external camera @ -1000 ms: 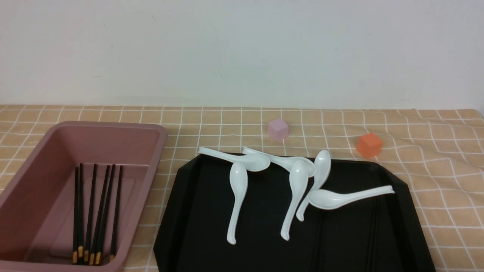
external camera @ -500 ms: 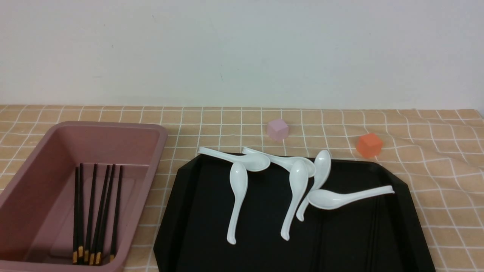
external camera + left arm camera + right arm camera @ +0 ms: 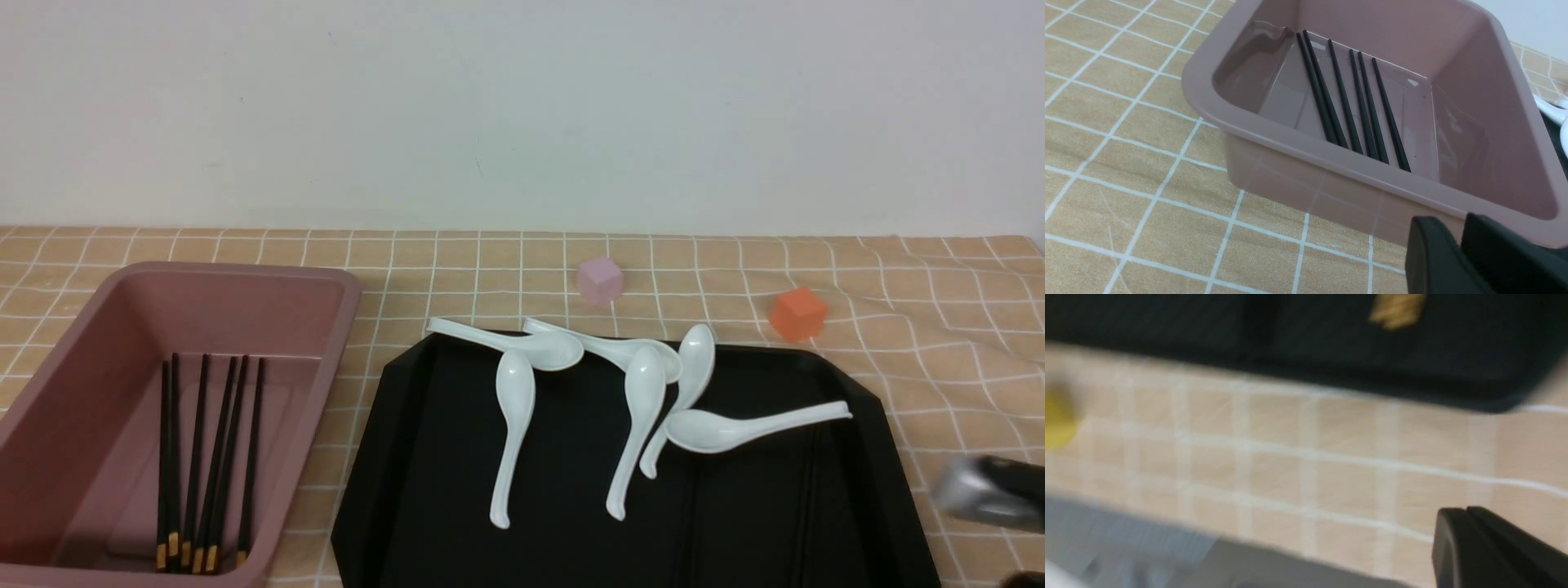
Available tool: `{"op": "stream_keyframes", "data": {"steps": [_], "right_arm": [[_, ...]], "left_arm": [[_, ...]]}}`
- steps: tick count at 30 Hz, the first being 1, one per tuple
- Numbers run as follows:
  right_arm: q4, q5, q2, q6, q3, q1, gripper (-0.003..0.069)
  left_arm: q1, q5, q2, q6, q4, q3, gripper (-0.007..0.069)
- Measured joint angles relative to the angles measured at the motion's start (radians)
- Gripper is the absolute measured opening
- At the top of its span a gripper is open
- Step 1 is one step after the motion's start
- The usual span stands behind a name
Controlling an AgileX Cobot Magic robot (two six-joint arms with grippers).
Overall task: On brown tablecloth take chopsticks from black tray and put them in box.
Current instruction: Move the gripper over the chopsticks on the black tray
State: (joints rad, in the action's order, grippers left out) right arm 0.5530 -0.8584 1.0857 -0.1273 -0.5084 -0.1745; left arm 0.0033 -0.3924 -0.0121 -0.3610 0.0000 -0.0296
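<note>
- Right wrist view v. blurred: black tray (image 3: pixel 1306 330) edge, gold smear (image 3: pixel 1396 308) only.
- Right claw (image 3: pixel 1470 522) cut off; gap can't tell.
- Left claw (image 3: pixel 1464 228) slightly open, empty, beside box (image 3: pixel 1331 159).

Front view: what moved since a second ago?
The right arm came in at the right edge, beside the black tray, blurred from moving. The chopsticks in the box, the white spoons, pink cube and orange cube stayed put.

box (image 3: pixel 1290 183): dusty pink, deep.
chopsticks (image 3: pixel 1327 94): six black, side by side on its floor.
left gripper (image 3: pixel 1459 232): jaws slightly open, just outside the box wall.
</note>
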Motion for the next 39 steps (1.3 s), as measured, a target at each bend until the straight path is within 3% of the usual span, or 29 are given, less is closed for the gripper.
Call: {"op": "stream_keyframes", "data": {"steps": [2,5,8,10,13,17,20,25,34,39], "right_arm": [[0.045,0.007,0.098,-0.04,-0.052,-0.079,0.0057],[-0.006,0.041,0.204,0.031,-0.141,-0.212,0.0062],[-0.125,0.072,0.293,0.208,-0.236,-0.311,0.0071],[-0.278,0.086,0.383,0.412,-0.33,-0.386,0.0096],[-0.419,0.09,0.467,0.648,-0.417,-0.428,0.0146],[-0.52,0.098,0.565,0.836,-0.498,-0.445,0.0253],[-0.536,0.117,0.614,0.878,-0.524,-0.445,0.0327],[-0.539,0.168,0.677,0.887,-0.533,-0.445,0.0386],[-0.535,0.177,0.765,0.896,-0.543,-0.445,0.0386],[-0.54,0.158,0.772,0.896,-0.55,-0.445,0.0334]], "left_arm": [[0.0,0.0,0.0,0.0,0.0,0.0,0.0133],[0.0,0.0,0.0,0.0,0.0,0.0,0.0135],[0.0,0.0,0.0,0.0,0.0,0.0,0.0139],[0.0,0.0,0.0,0.0,0.0,0.0,0.0142],[0.0,0.0,0.0,0.0,0.0,0.0,0.0145],[0.0,0.0,0.0,0.0,0.0,0.0,0.0148],[0.0,0.0,0.0,0.0,0.0,0.0,0.015],[0.0,0.0,0.0,0.0,0.0,0.0,0.0158],[0.0,0.0,0.0,0.0,0.0,0.0,0.0166],[0.0,0.0,0.0,0.0,0.0,0.0,0.0171]]}}
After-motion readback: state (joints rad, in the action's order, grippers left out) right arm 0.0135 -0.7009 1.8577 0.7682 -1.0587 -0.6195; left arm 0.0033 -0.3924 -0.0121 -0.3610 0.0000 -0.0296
